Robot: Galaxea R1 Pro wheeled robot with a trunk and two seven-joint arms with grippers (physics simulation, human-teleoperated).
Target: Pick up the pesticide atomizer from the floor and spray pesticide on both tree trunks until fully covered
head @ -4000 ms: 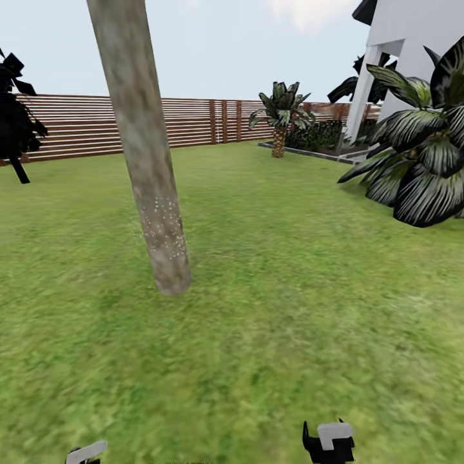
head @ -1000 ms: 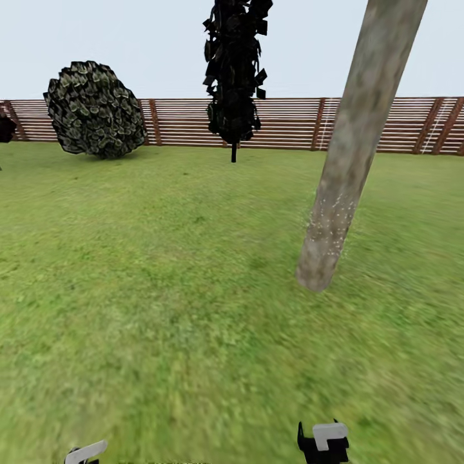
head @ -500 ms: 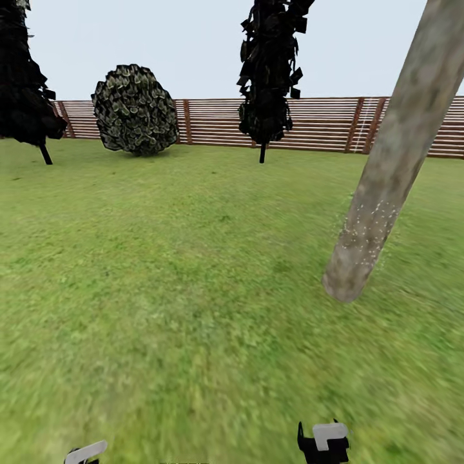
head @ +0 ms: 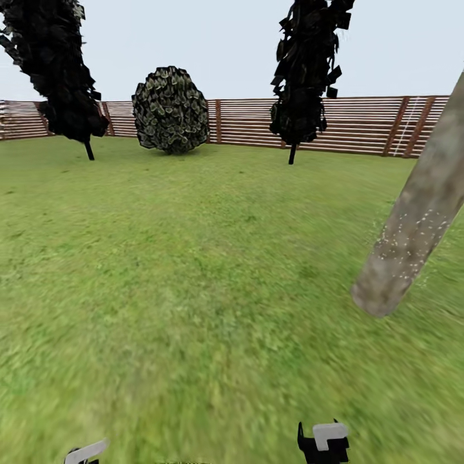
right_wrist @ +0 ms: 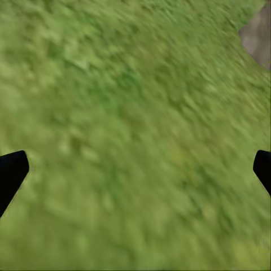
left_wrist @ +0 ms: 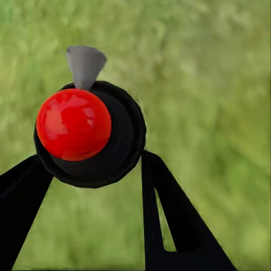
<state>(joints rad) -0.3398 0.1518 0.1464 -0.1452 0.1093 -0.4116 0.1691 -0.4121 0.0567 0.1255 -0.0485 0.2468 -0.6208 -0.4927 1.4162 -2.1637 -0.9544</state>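
Note:
One tree trunk, pale grey-brown and mottled, leans in at the right of the head view, its base on the lawn. Fine white specks of pesticide dot its lower part. In the left wrist view my left gripper is shut on the pesticide atomizer, a dark round bottle with a red top and a grey nozzle, held over grass. My right gripper is open above grass, with a corner of the tree trunk at the picture's edge. Both arms' ends, left arm and right arm, show low in the head view.
Green lawn stretches ahead to a brown slat fence. Two black-foliaged conifers and a round bush stand near the fence, far off.
The head view has swung left: the speckled trunk has slid from picture left to the right edge, and the conifers and bush have come into sight. The arms keep their places.

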